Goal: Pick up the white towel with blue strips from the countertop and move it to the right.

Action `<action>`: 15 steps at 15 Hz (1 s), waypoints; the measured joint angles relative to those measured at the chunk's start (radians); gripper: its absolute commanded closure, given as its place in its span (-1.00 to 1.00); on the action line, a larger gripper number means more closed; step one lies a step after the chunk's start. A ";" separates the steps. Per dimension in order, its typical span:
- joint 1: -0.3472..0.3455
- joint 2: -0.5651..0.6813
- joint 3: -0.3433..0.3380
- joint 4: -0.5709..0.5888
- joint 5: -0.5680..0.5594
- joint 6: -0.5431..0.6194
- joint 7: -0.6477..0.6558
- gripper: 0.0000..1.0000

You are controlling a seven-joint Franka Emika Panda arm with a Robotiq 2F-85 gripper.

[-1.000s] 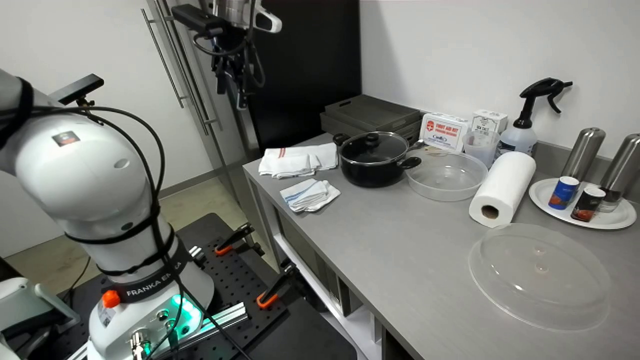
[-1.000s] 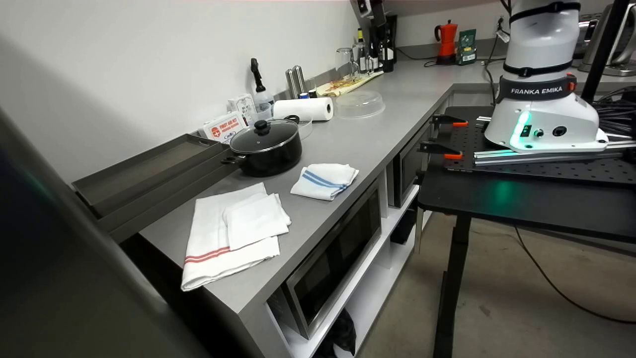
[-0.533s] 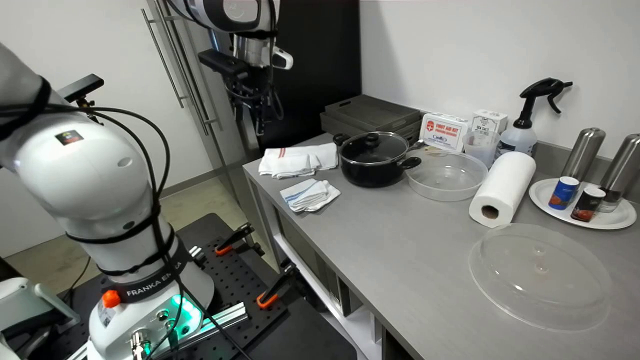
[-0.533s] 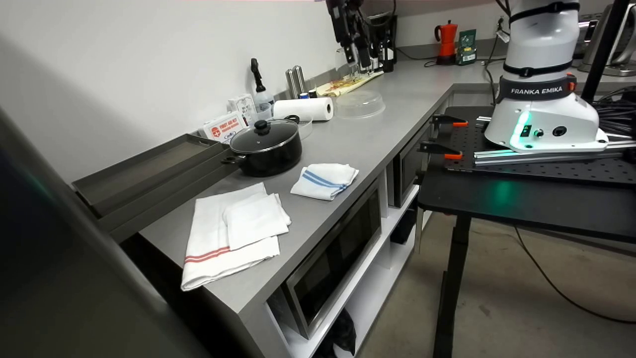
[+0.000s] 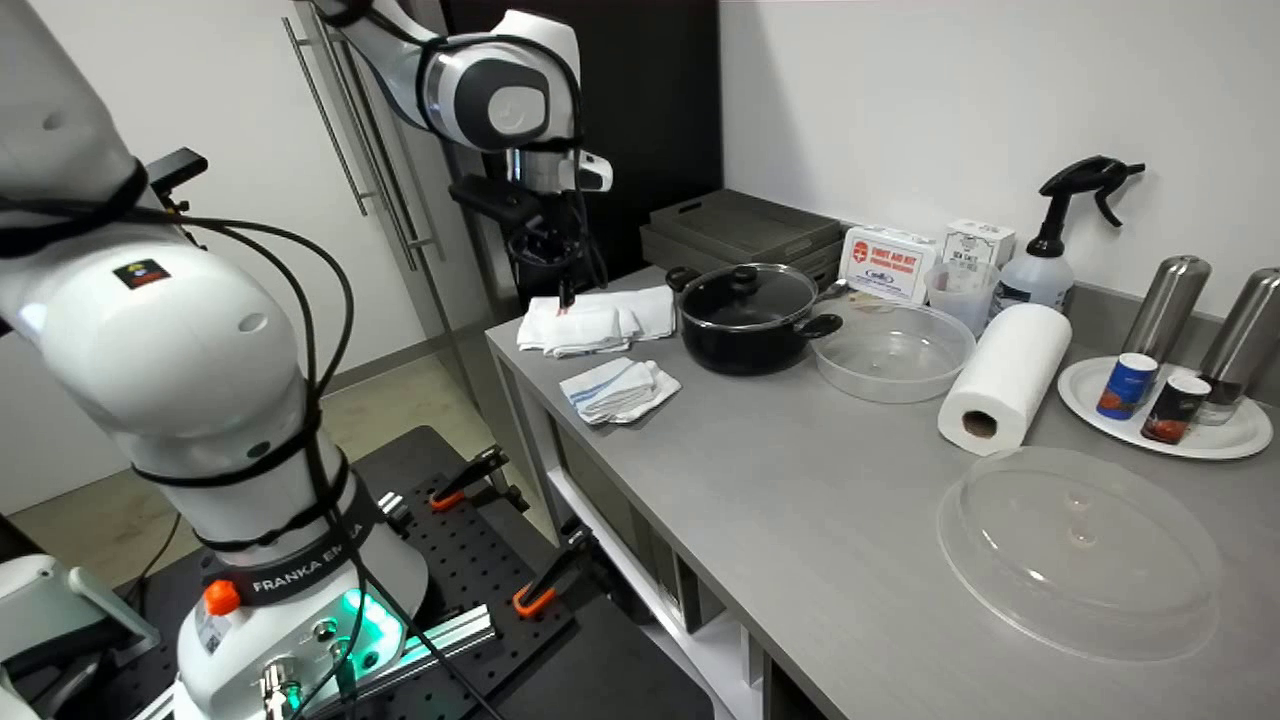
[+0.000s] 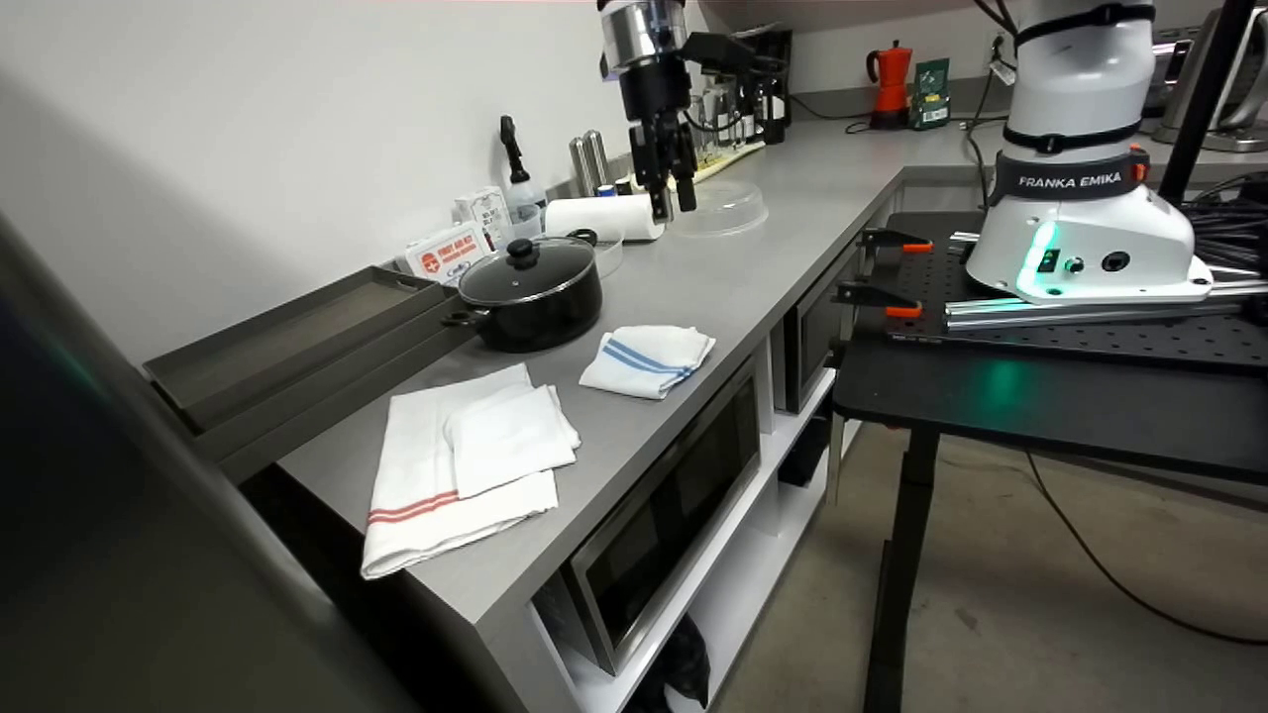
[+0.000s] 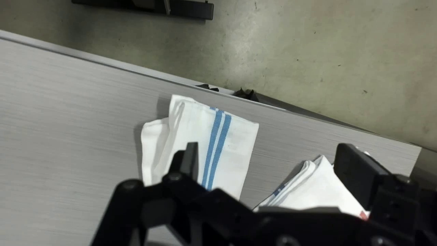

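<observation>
One blue-striped towel (image 6: pixel 649 358) lies right of the red-striped towel (image 6: pixel 421 451) in an exterior view; the claw (image 7: pixel 268 150) hangs above the surface (image 6: pixel 718 272), spread wide.

White jointed robot arm (image 5: pixel 190 340) is standing frame left | black two-finger gripper (image 6: pixel 675 204) is hanging upper centre, jaws gaping

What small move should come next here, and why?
Probably shift the claw sideways toward the blue-striped towel before lowering: in the wrist view its open jaws span from that towel to the other towels, so descending now could catch the wrong cloth.
</observation>
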 measured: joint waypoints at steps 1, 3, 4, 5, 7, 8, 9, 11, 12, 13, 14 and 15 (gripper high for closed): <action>0.000 0.037 0.006 0.002 -0.021 0.047 0.001 -1.00; 0.001 0.109 0.014 0.009 -0.078 0.133 0.010 -1.00; 0.003 0.144 0.016 0.014 -0.110 0.172 0.019 -1.00; 0.005 0.178 0.016 0.021 -0.145 0.213 0.033 -1.00; 0.008 0.240 0.015 0.040 -0.215 0.288 0.068 -1.00; 0.012 0.268 0.012 0.051 -0.246 0.317 0.085 -1.00; 0.018 0.294 0.007 0.063 -0.277 0.342 0.103 -1.00; 0.032 0.343 -0.008 0.092 -0.324 0.377 0.132 -1.00; 0.039 0.366 -0.016 0.109 -0.335 0.386 0.139 -1.00; 0.044 0.389 -0.022 0.127 -0.338 0.390 0.140 -1.00; 0.047 0.412 -0.027 0.149 -0.338 0.391 0.140 -1.00; 0.049 0.436 -0.032 0.171 -0.338 0.391 0.140 -1.00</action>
